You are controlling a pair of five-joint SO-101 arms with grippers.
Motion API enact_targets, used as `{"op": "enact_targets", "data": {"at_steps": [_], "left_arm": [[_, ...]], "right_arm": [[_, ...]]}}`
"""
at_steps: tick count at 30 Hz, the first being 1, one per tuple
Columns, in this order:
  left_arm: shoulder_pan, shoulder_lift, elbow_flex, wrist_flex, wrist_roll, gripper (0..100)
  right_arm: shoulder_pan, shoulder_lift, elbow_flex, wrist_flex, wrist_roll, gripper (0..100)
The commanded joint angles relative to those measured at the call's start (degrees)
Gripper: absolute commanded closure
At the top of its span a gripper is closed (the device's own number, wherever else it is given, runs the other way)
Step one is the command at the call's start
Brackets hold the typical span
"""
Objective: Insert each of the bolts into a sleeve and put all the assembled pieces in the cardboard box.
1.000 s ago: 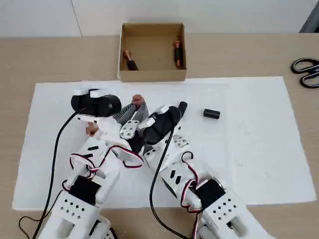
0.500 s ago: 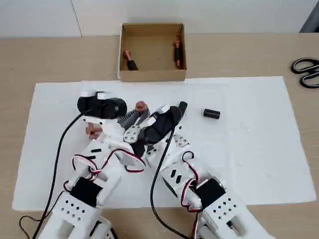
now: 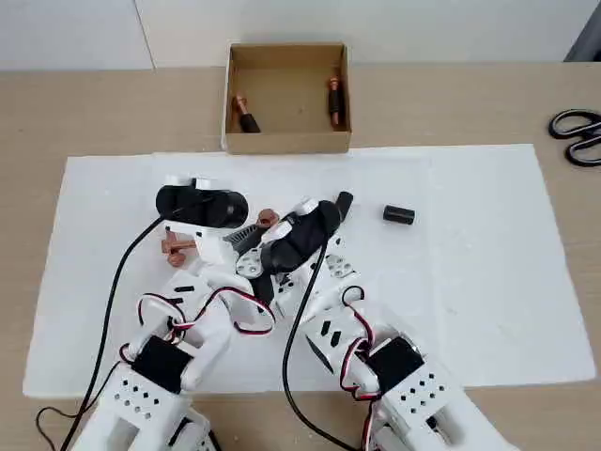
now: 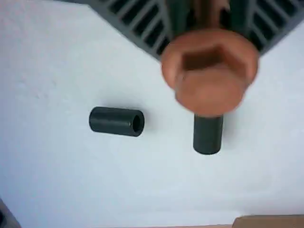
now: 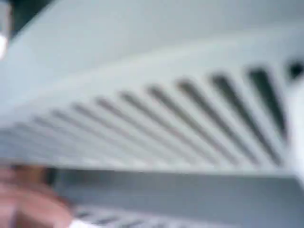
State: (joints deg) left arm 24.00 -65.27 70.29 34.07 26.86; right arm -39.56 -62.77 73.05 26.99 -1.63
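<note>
My left gripper (image 3: 264, 225) is shut on a copper bolt (image 3: 268, 219), gripping its shank, with the hex head (image 4: 209, 71) sticking out in front. The bolt is close beside my right gripper (image 3: 322, 216), whose dark body hides its tip. A black sleeve (image 3: 344, 200) sits just past that tip; whether it is held, I cannot tell. In the left wrist view this sleeve (image 4: 207, 134) lines up right behind the bolt head. Another sleeve (image 3: 398, 215) lies loose on the paper to the right. A second bolt (image 3: 174, 246) lies at the left. The cardboard box (image 3: 229, 94) holds two assembled pieces.
White paper (image 3: 470, 282) covers the middle of the wooden table. Scissors (image 3: 577, 132) lie at the far right edge. A black cable (image 3: 108, 310) trails from the left arm, which nearly touches the right arm at the centre.
My left gripper has carried the bolt right and back toward me, closing in on the right gripper. The right arm and both sleeves have stayed put.
</note>
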Motion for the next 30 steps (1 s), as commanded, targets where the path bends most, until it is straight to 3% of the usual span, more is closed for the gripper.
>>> {"op": "enact_targets", "data": {"at_steps": [1,10,17,25,30], "left_arm": [[-0.09,-0.18,-0.22,2.02,-0.09,99],[-0.18,-0.18,-0.57,2.02,-0.09,99],[-0.35,-0.18,-0.57,3.25,0.00,86],[-0.44,-0.26,-0.57,4.40,0.00,85],[-0.53,-0.26,-5.32,12.92,-0.09,85]], "right_arm": [[0.22,-1.63,-0.70,-0.04,-0.44,99.5],[0.22,-1.63,-0.70,-0.04,-0.44,99.5],[0.22,-1.63,-0.70,-0.04,-0.35,99.5],[0.22,-1.63,-0.70,0.04,-0.35,99.5],[0.31,-1.63,-0.70,0.04,-0.35,99.5]]}}
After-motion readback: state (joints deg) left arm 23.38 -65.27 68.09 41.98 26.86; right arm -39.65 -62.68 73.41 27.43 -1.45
